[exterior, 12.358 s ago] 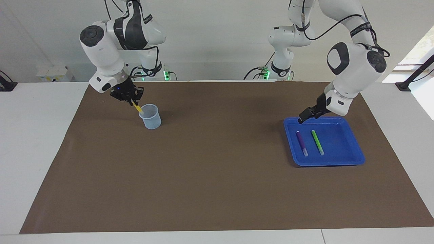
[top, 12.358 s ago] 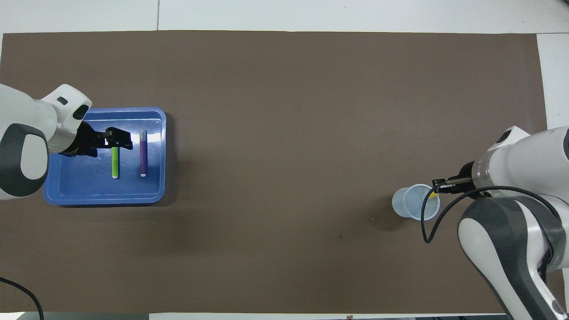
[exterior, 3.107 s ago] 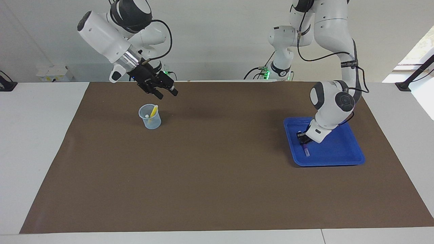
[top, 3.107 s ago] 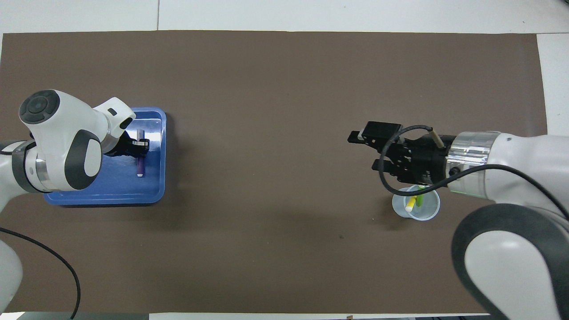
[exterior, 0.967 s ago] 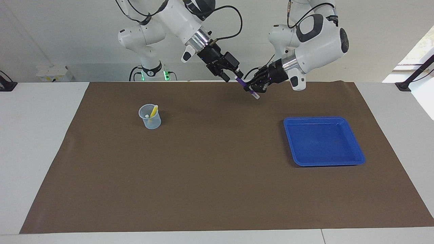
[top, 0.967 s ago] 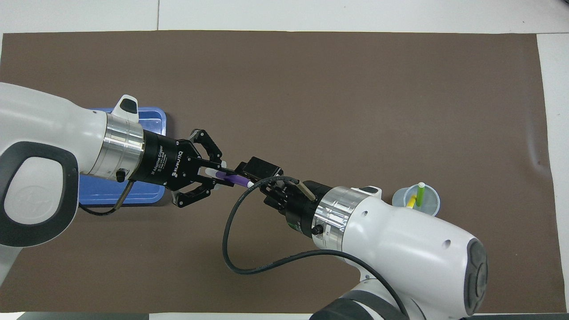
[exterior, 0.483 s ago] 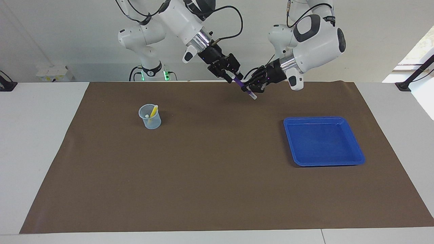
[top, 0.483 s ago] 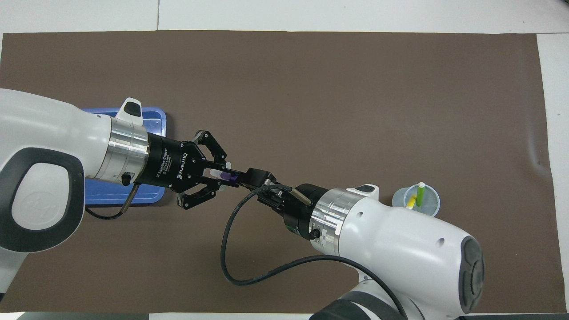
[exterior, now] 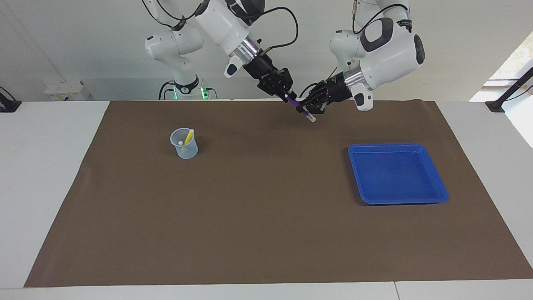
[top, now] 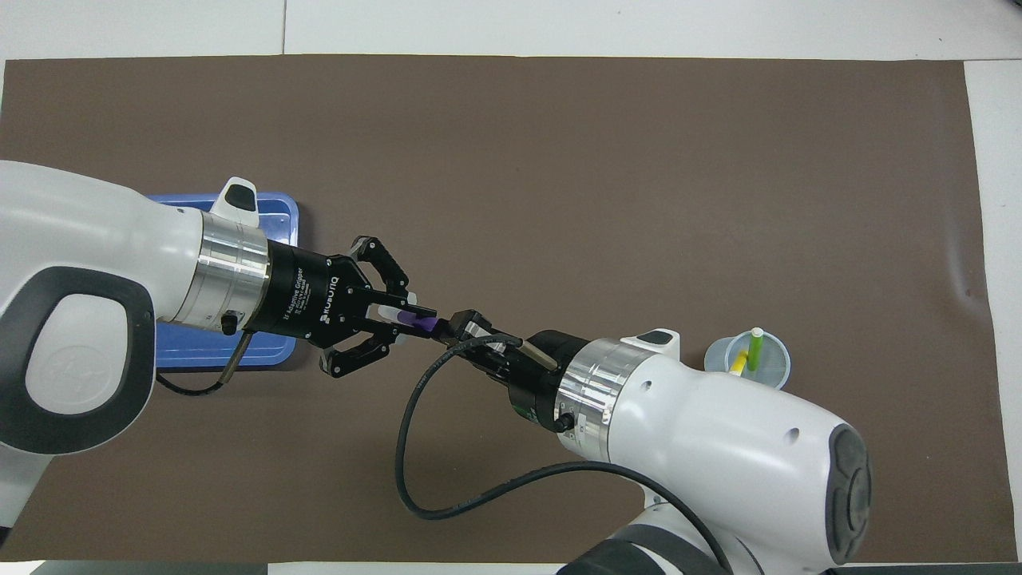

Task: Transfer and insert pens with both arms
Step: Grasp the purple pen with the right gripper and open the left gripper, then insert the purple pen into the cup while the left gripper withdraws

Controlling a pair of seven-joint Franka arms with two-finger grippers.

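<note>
Two white robot arms meet in the air above the middle of a brown mat (exterior: 266, 216), toward the robots' edge of it. The left gripper (exterior: 309, 109) (top: 415, 318), reaching in from the left arm's end of the table, is clamped on the purple pen (exterior: 300, 109) (top: 421, 323), which hangs tilted between the two grippers with its pale cap end pointing down toward the mat. The right gripper (exterior: 288, 97) (top: 453, 326) has its fingertips closing around the upper end of the same pen but does not grip it yet, the two grippers' tips almost touching. The pen is clear of the mat and held over bare brown surface, well apart from both containers. A blue tray (exterior: 433, 196) (top: 279, 209) lies on the mat toward the left arm's end; in the overhead view it is largely covered by the left arm. A clear plastic cup (exterior: 184, 151) (top: 718, 358) stands upright on the mat toward the right arm's end. In it lean the yellow pen (exterior: 188, 136) (top: 738, 364) and the green pen (top: 754, 346); the green one shows only in the overhead view.
</note>
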